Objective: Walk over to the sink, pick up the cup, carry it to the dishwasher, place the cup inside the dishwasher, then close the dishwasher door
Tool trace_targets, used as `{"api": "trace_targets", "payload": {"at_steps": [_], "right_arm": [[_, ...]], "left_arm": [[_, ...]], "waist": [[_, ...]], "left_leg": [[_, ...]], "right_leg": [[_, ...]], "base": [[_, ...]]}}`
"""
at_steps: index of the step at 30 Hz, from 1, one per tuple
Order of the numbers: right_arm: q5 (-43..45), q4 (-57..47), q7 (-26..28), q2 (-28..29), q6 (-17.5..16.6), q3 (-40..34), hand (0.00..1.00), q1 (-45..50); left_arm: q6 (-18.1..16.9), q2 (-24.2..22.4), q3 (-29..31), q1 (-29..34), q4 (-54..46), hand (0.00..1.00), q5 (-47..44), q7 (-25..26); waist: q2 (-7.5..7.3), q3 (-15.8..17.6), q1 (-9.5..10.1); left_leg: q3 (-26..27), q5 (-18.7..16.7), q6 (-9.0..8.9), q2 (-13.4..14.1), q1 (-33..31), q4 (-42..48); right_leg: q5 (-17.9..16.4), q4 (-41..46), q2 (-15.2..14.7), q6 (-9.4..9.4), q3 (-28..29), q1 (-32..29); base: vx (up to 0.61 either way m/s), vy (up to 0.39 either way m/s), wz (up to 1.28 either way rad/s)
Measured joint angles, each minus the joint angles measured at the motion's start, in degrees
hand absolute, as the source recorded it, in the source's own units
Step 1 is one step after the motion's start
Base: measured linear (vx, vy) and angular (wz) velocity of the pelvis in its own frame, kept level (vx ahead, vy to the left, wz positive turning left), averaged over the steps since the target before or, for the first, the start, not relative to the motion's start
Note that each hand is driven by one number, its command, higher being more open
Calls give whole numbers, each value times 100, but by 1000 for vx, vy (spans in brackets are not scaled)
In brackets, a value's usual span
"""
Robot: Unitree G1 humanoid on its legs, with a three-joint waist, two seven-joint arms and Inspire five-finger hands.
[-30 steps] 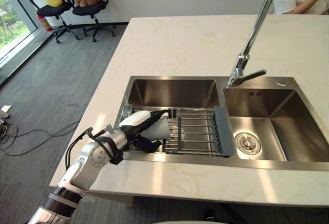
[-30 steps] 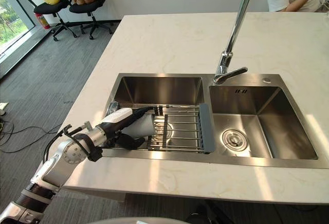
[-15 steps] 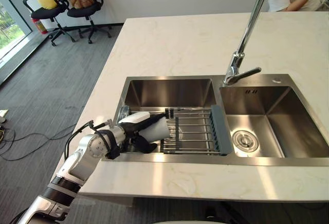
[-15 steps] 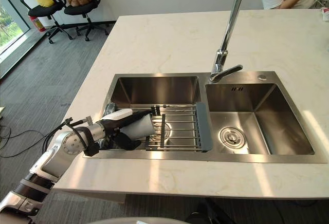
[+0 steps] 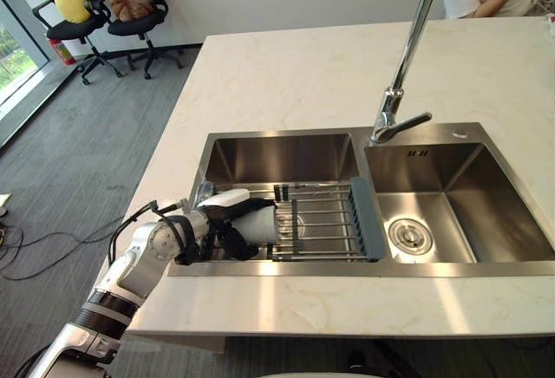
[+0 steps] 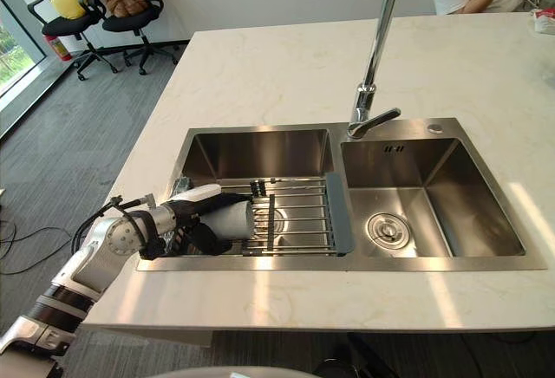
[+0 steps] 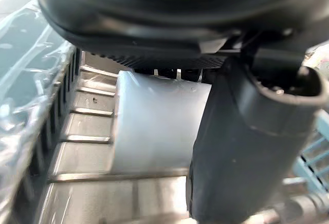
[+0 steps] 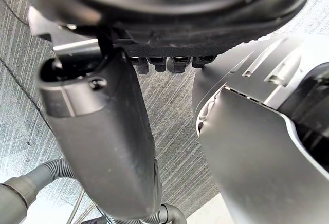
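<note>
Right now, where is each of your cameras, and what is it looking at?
Left eye view: on the head, looking down at the sink; my left hand grips the cup lying on the rack.
Right eye view: beside it on the head, same scene, with my left arm too.
Left wrist view: on the left wrist, looking along the thumb at the cup from very close.
Right wrist view: on the right wrist, looking past my right hand at the grey floor.
Shared: both eye views and the left wrist view show the cup.
</note>
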Motion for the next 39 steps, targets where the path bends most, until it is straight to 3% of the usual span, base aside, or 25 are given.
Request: {"api": "trace_targets", "payload": {"at_steps": [11,19,22,26,30,35,37,39], "right_arm": [[0,9,-96,35,-97,83,100,-34],[-36,41,-97,35,-151,135,100,-35],[-206,47,6,35,-140,115,100,-34],[-284,228,17,40,-169,-42,100,17],[-384,314,-21,24,-225,-39,100,40],[-610,518,-70,3,-224,-90,100,54],[-733,525,-97,-5,-214,-289,100,46],[-910,514,-147,88,-230,-546,100,115]], "left_arm": [[-7,-239,-178,41,251,0,541,825],[-101,-248,81,703,-96,0,-145,1869],[-109,-419,505,1227,-914,0,-1320,1875],[-309,-1272,1083,1475,-1874,0,-3102,1771],[-590,-2067,2626,1750,-2483,0,-4531,2090],[-769,-2551,3534,2576,-2886,0,-5258,2474],[-763,-2715,3797,2811,-2969,0,-5332,2477],[-720,-2830,4219,3040,-2997,0,-5474,2639]], "waist": [[-12,10,-43],[-37,27,22],[-95,90,47],[-105,89,385],[-89,95,596],[19,136,855],[149,183,908],[192,232,1067]], "left_leg": [[-11,-20,-12,17,20,-27],[-71,-20,-9,18,3,-14],[-150,-15,-3,10,-31,1],[-349,-5,10,-68,-262,258],[-484,-4,10,-89,-592,899],[-820,-15,18,10,-901,1377],[-946,-97,86,69,-904,1122],[-1071,55,268,-37,-940,907]], "right_leg": [[-1,-1,27,0,-89,2],[-1,0,22,0,-209,26],[0,5,8,0,-368,53],[0,36,-99,-1,-547,97],[-32,36,-145,-39,-714,197],[-142,2,-65,-107,-1139,371],[-138,0,23,-104,-1401,471],[-122,37,-30,-102,-1715,577]], "base": [[-3,-2,0],[-27,-16,3],[-15,-13,14],[-33,-2,30],[-127,-49,23],[-177,-74,44],[-159,-48,72],[-106,-23,77]]}}
